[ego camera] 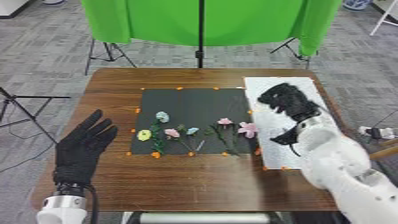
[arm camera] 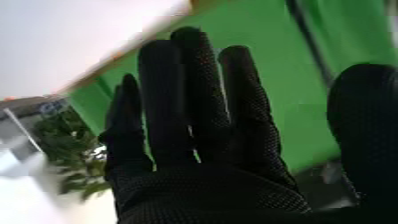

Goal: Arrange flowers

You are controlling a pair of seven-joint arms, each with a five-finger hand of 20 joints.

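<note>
Several flowers lie on the dark mat (ego camera: 200, 97): a pale blue flower (ego camera: 162, 117), a yellow flower (ego camera: 144, 135), a small pink flower (ego camera: 171, 132), another pale blue flower (ego camera: 192, 131), and two pink flowers (ego camera: 225, 121) (ego camera: 248, 130) at its right side. My right hand (ego camera: 293, 102) is over the white sheet (ego camera: 277, 156), right of the flowers and apart from them. In the right wrist view, my right hand (arm camera: 209, 185) is open, with its fingers extended and thumb apart, holding nothing. My left hand (ego camera: 82, 147) is raised open above the table's left side, upright, left of the mat.
Orange markers dot the edges of the mat and sheet on the brown table (ego camera: 195, 185). Behind it hang a green cloth (ego camera: 151, 20) and a black stand pole (ego camera: 201, 35). In the right wrist view, green leaves (arm camera: 75, 145) show beyond my hand.
</note>
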